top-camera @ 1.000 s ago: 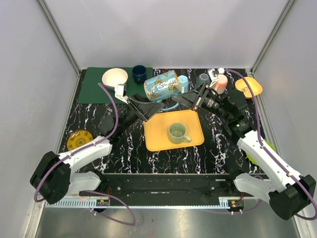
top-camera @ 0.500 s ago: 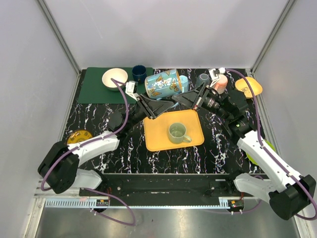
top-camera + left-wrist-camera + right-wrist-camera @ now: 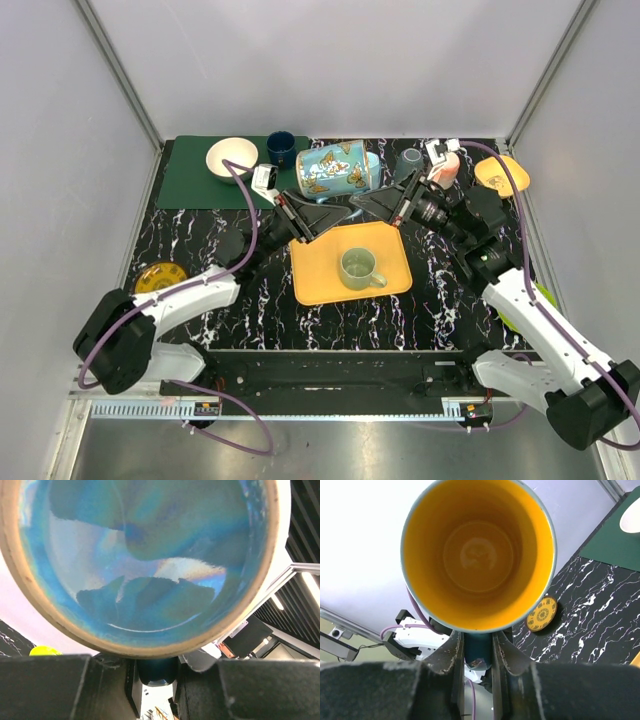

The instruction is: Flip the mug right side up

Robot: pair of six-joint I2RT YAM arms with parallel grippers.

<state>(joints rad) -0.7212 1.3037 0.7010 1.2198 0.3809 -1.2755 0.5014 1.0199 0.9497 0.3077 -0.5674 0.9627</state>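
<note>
The mug (image 3: pixel 338 170), blue with butterflies and yellow inside, hangs on its side above the far end of the tray. My right gripper (image 3: pixel 362 203) is shut on the mug's handle (image 3: pixel 478 650); the right wrist view looks straight into the yellow inside (image 3: pixel 477 550). My left gripper (image 3: pixel 330 210) comes from the other side. Its view is filled by the mug's blue glazed base (image 3: pixel 145 555), and the dark handle (image 3: pixel 157 672) sits pinched between its fingers. Both grippers (image 3: pixel 157 680) (image 3: pixel 478 655) hold the same handle.
A yellow tray (image 3: pixel 320 275) carries a green cup (image 3: pixel 358 267). At the back stand a white bowl (image 3: pixel 231 156) on a green mat (image 3: pixel 190 175), a dark blue cup (image 3: pixel 281 149), a grey cup (image 3: pixel 408 158), a pink cup (image 3: pixel 447 165) and an orange dish (image 3: pixel 500 175). A gold coaster (image 3: pixel 160 280) lies at left.
My left gripper has moved right, under the mug, and closed from wide open onto the handle. The mug has tipped closer to level. The right gripper has kept its grip.
</note>
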